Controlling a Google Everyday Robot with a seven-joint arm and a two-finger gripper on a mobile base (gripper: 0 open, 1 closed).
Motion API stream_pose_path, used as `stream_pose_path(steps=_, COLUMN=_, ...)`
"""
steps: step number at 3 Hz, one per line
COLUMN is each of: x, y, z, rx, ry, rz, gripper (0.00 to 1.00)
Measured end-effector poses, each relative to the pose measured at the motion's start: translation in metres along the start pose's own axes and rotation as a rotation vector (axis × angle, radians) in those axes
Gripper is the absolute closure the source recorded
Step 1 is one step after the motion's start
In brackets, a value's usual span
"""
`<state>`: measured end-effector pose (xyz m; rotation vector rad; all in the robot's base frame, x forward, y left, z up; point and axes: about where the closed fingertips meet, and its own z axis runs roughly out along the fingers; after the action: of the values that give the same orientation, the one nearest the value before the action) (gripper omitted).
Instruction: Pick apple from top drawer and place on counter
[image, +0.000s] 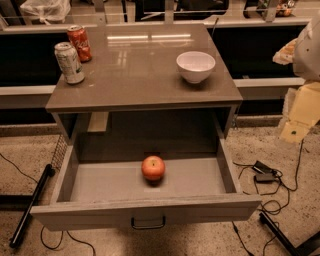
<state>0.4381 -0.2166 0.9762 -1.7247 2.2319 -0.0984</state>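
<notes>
The apple (153, 168), small, round and red-orange, lies on the floor of the open top drawer (100, 182), near its middle. The drawer is pulled fully out, and its front panel with a dark handle (148, 222) faces me. The counter (145, 75) is the glossy grey-brown top above it. My gripper (296, 129) is a pale cream shape at the right edge of the view. It is held off to the right of the cabinet, well apart from the apple and holding nothing that I can see.
On the counter stand a white bowl (195, 66) at the right, a silver can (69, 62) and a red soda can (79, 43) at the left. Cables and a power brick (264, 174) lie on the floor at the right, and a dark bar (30, 205) at the left.
</notes>
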Motion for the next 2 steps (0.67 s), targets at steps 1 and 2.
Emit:
stream_pose_path(steps=1, x=0.000, y=0.000, z=0.000, rx=0.000, ry=0.000, rz=0.000, gripper=0.00)
stream_pose_path(steps=2, x=-0.005, y=0.001, z=0.011, rx=-0.037, ry=-0.037, rz=-0.023, gripper=0.00)
